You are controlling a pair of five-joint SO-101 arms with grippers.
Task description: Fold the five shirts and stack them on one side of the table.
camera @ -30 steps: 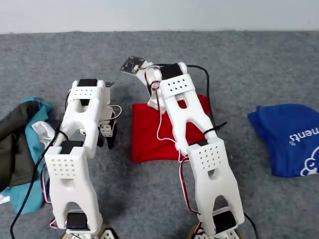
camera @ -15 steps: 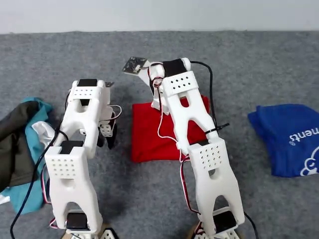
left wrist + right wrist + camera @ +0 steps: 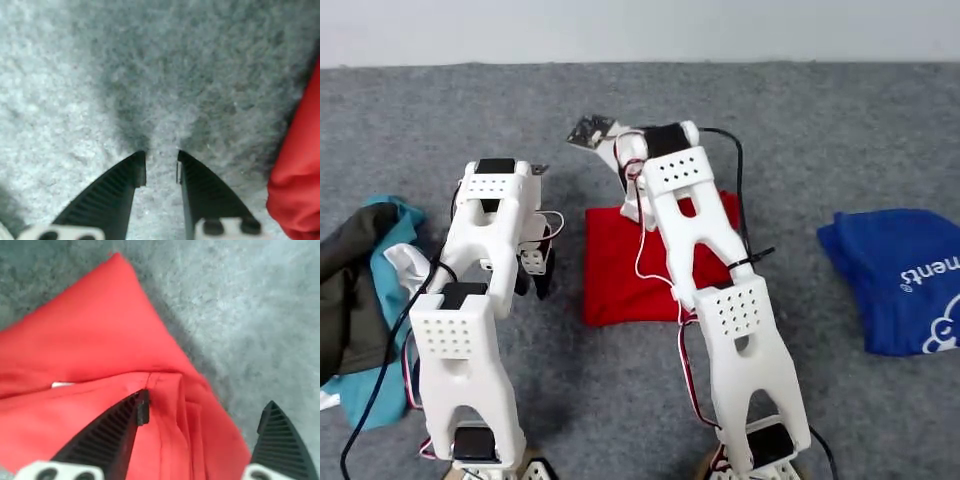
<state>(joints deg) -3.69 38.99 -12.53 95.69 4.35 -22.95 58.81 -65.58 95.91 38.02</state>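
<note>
A folded red shirt (image 3: 618, 272) lies on the grey carpet between the two arms. My right gripper (image 3: 206, 410) hangs open just above a folded corner of the red shirt (image 3: 90, 350), one finger (image 3: 117, 432) over the cloth and the other beyond its edge. In the high view the right arm (image 3: 685, 195) stretches over the shirt to its far edge. My left gripper (image 3: 161, 165) sits low over bare carpet beside the red shirt (image 3: 297, 185), with a narrow gap between its fingers and nothing in it. A blue shirt (image 3: 900, 275) lies folded at the right.
A loose heap of dark grey and teal shirts (image 3: 360, 300) lies at the table's left edge, next to the left arm (image 3: 485, 260). Grey carpet (image 3: 820, 130) spreads bare at the back and between the red and blue shirts.
The right arm's wrist has shifted slightly back and forth over the far edge of the red shirt. The left arm has not moved.
</note>
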